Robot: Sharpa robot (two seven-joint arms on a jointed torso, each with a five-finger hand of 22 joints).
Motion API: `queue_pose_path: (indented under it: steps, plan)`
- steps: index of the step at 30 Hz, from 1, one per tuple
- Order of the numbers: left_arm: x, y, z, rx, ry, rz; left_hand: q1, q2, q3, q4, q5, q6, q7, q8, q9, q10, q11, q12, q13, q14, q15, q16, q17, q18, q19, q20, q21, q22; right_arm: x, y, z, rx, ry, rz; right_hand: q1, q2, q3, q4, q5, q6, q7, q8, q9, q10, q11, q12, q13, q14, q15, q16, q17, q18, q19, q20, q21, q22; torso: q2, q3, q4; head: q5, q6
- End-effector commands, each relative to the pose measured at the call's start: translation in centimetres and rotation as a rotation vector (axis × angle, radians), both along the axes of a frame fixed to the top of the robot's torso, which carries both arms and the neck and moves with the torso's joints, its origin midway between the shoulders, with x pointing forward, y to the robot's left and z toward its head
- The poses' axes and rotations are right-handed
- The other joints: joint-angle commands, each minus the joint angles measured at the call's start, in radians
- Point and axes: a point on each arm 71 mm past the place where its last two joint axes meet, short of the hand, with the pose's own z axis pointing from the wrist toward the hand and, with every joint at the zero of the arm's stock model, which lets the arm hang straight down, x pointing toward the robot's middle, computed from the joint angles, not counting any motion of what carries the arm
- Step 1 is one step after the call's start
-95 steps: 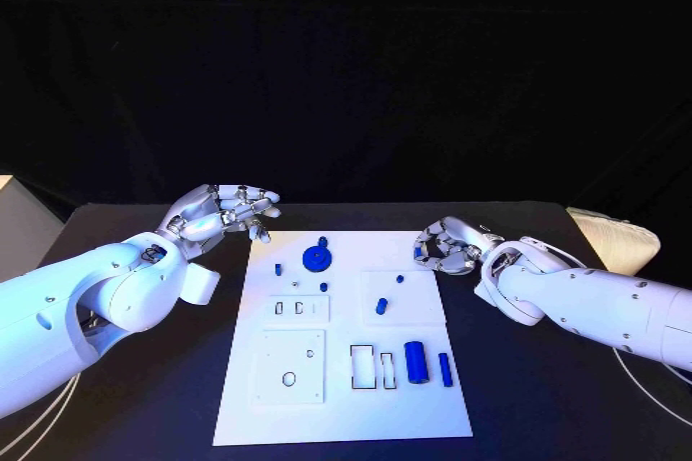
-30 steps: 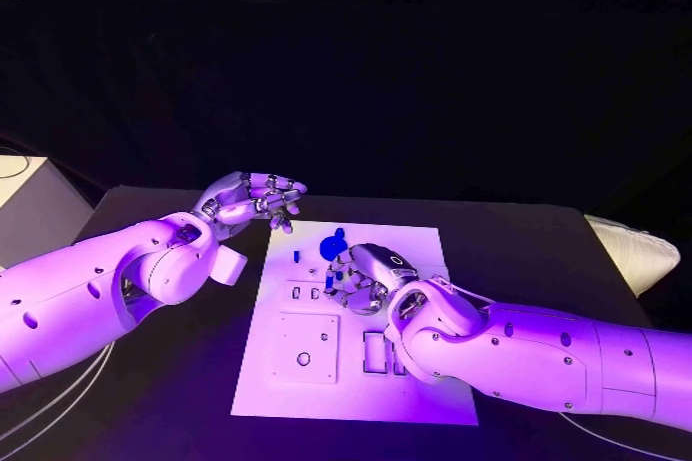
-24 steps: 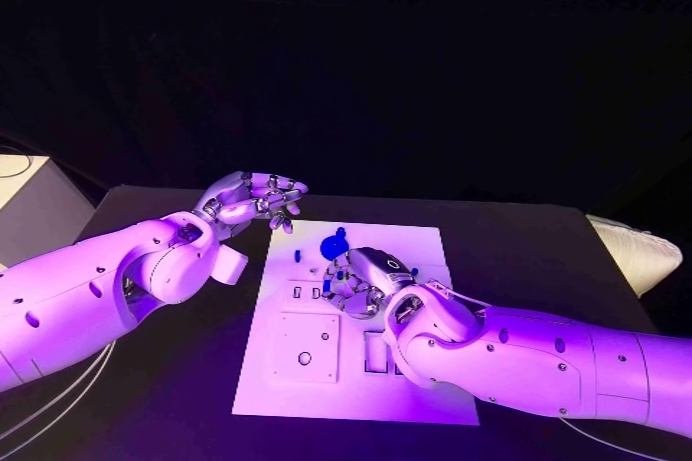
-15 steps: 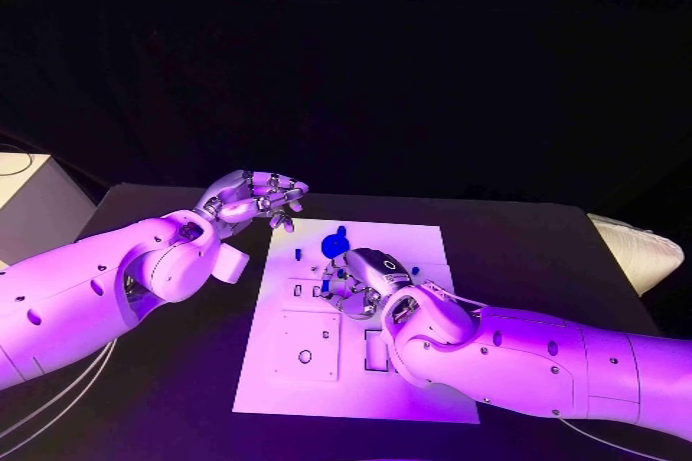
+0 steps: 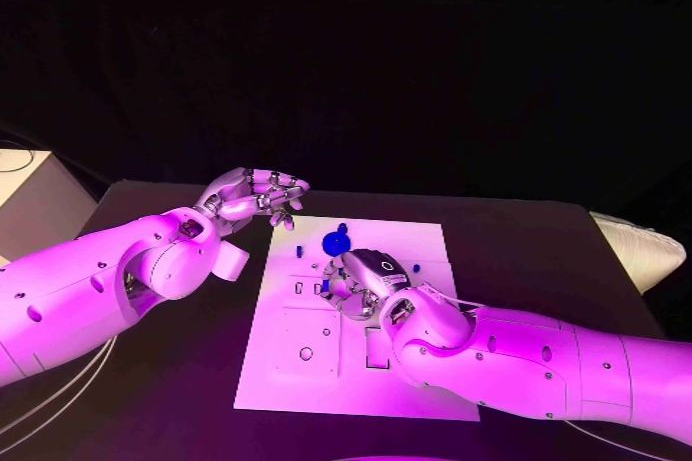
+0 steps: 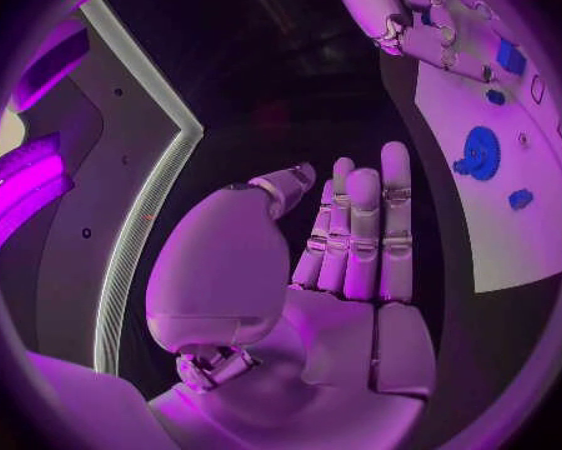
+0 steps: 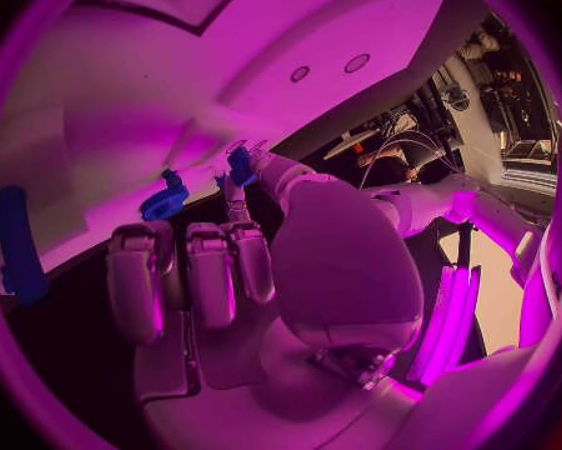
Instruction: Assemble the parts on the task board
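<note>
The white task board (image 5: 418, 386) lies in the middle of the black table. A blue gear (image 5: 336, 243) sits near its far edge, with a small blue part (image 5: 299, 251) beside it. My right hand (image 5: 362, 281) hovers low over the board's middle with its fingers bent down toward the surface; their tips are hidden. From the right wrist view the right hand (image 7: 219, 270) faces the gear (image 7: 165, 202) and a blue rod (image 7: 19, 245). My left hand (image 5: 254, 195) hangs raised beyond the board's far left corner. The left wrist view shows this left hand (image 6: 350, 260) with nothing in its palm.
A pale cushion-like object (image 5: 642, 251) lies at the table's right edge. A white box (image 5: 22, 186) stands off the far left corner. Bare black table (image 5: 173, 381) stretches to the left of the board, under my left arm.
My right hand has moved from the board's right side to over its middle, and in the last second crept slightly nearer me. The left hand has stayed put. The camera has shifted.
</note>
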Motion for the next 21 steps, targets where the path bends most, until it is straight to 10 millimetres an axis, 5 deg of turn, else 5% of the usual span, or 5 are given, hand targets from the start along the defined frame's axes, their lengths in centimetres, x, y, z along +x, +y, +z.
queue_pose_path:
  steps: [1,21]
  plan:
    - [-0.13,-0.21,0.06,-0.002,-0.002,-0.023,0.009,-0.004,0.007,0.002,-0.005,0.001,0.001,0.003,0.001,-0.002,0.003,0.004,0.001,0.007,0.002,0.003,0.001,0.006,-0.003,-0.002,0.007,0.001,-0.05,0.06,-0.02,-0.025,-0.035,0.008,-0.008,-0.001,0.003,-0.002,0.007,0.003,-0.005,0.007,0.000,0.007,-0.005,-0.003,0.161,0.090,-0.006,-0.002,0.211,-0.009,0.084,-0.005,-0.002,0.221,0.000,0.0003,-0.0007,0.001,-0.002]
    - [-0.17,-0.21,0.06,0.001,0.000,-0.029,0.009,-0.004,0.007,0.002,-0.005,0.001,0.001,0.003,0.001,-0.002,0.003,0.004,0.001,0.007,0.002,0.003,0.001,0.006,-0.003,-0.002,0.007,0.001,0.05,-0.03,-0.47,-0.048,-0.029,0.010,-0.022,-0.017,0.000,-0.003,0.002,-0.007,-0.002,0.007,-0.001,0.005,-0.003,-0.006,0.159,0.090,-0.005,-0.002,0.212,-0.009,0.083,-0.004,-0.004,0.220,-0.001,0.0006,-0.0012,0.003,-0.007]
